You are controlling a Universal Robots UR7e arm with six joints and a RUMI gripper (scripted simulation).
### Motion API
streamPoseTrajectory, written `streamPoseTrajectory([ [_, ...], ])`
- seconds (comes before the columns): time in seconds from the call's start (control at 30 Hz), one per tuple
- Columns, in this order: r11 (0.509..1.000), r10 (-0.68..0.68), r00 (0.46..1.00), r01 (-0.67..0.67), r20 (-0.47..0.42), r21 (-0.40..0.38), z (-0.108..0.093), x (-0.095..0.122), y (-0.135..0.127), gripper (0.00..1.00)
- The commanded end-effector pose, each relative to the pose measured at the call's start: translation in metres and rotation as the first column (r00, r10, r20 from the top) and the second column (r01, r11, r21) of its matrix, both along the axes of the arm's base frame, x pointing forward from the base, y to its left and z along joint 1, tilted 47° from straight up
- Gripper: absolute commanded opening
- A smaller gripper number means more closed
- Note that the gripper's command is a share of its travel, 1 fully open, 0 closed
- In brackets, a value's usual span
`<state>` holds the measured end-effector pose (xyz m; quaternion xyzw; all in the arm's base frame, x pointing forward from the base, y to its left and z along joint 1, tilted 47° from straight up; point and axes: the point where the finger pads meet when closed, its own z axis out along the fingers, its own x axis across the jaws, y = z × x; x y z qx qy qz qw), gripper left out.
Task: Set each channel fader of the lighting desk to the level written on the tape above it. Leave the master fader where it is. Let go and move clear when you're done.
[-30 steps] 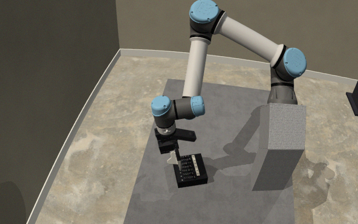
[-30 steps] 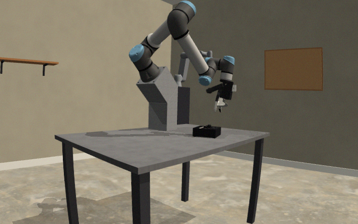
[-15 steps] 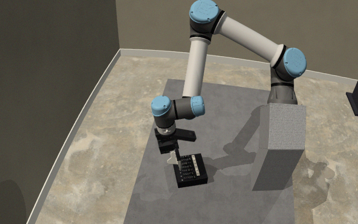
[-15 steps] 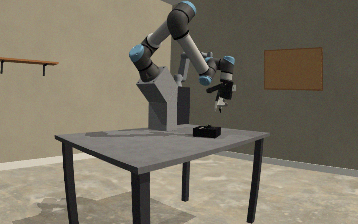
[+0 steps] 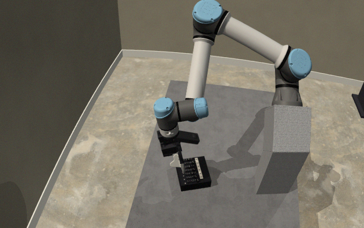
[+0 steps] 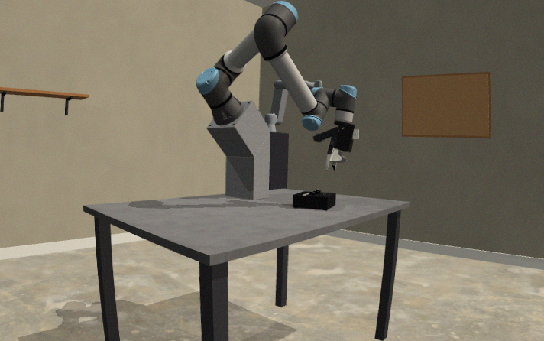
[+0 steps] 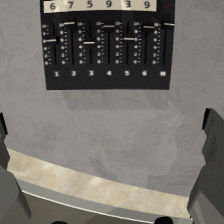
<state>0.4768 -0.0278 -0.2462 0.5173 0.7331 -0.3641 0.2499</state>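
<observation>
The black lighting desk (image 5: 194,173) sits on the grey table near its edge, and also shows in the exterior view (image 6: 313,199). In the wrist view the desk (image 7: 106,44) fills the top. Its tape strip (image 7: 100,5) reads 6, 7, 5, 9, 3, 9 above channels 1 to 6, with the master fader (image 7: 169,24) at the far right. The caps of channel 1 (image 7: 50,40), channel 3 (image 7: 89,43) and channel 5 (image 7: 129,38) sit lower than the others. My gripper (image 5: 178,161) (image 6: 334,162) is open and empty. It hangs well above the desk, on the side of the channel numbers.
The arm's grey pedestal (image 5: 287,144) stands on the table behind the desk. The table's edge (image 7: 100,185) runs across the bottom of the wrist view, with floor below it. A cork board (image 6: 445,105) and a shelf (image 6: 42,94) hang on the walls.
</observation>
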Motion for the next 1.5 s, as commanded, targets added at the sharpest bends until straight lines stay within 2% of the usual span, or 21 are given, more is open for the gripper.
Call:
streamPoseTrajectory([
  [0.0, 1.0, 0.001, 1.0, -0.001, 0.001, 0.0, 0.0003, 0.0004, 0.0005, 1.0],
  [1.07, 1.0, -0.001, 1.0, 0.001, 0.003, 0.0, 0.0004, 0.0002, 0.0005, 1.0],
  [1.47, 0.998, -0.058, 0.995, 0.057, 0.086, 0.008, 0.0013, -0.004, 0.0011, 1.0],
])
